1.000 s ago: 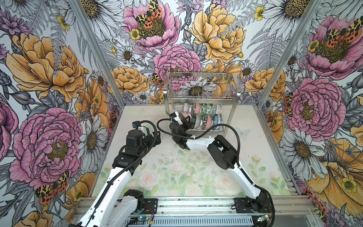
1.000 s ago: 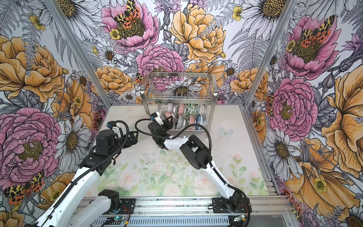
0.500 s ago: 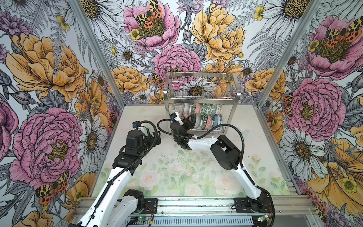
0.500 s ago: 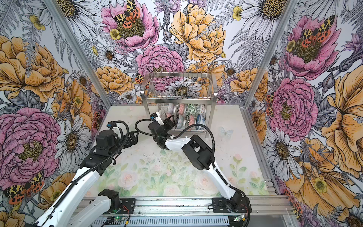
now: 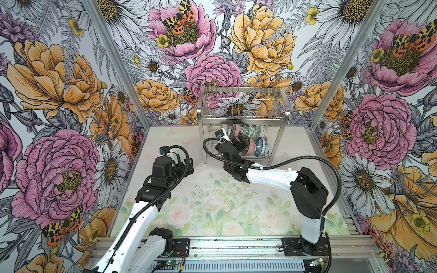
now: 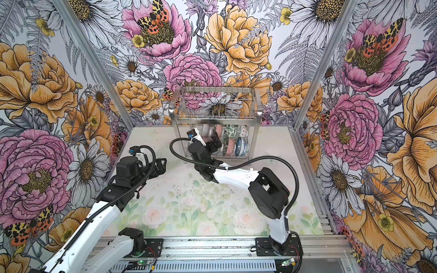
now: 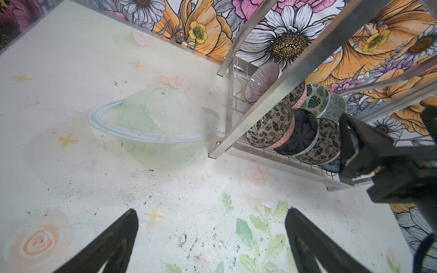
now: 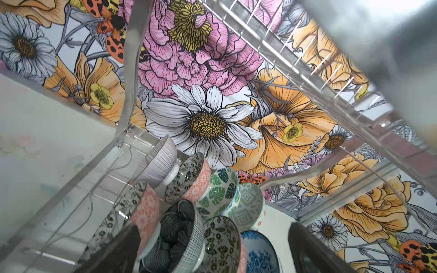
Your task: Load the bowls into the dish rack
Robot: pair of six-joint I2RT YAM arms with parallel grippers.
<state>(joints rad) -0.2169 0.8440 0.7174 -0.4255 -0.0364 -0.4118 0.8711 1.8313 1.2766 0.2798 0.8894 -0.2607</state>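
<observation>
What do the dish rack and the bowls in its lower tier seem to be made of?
Dish rack: probably stainless steel, polished; thin wires and flat posts give mirror-like glints. Bowls: probably glazed ceramic; glossy highlights lie over the printed patterns, and white foot rings show.

Some bowls (image 5: 253, 132) are hidden behind the right claw (image 5: 241, 139) in both top views; in the right wrist view the blue bowl (image 8: 257, 256) is cut off and the dish rack (image 8: 326, 99) is blurred nearby
</observation>
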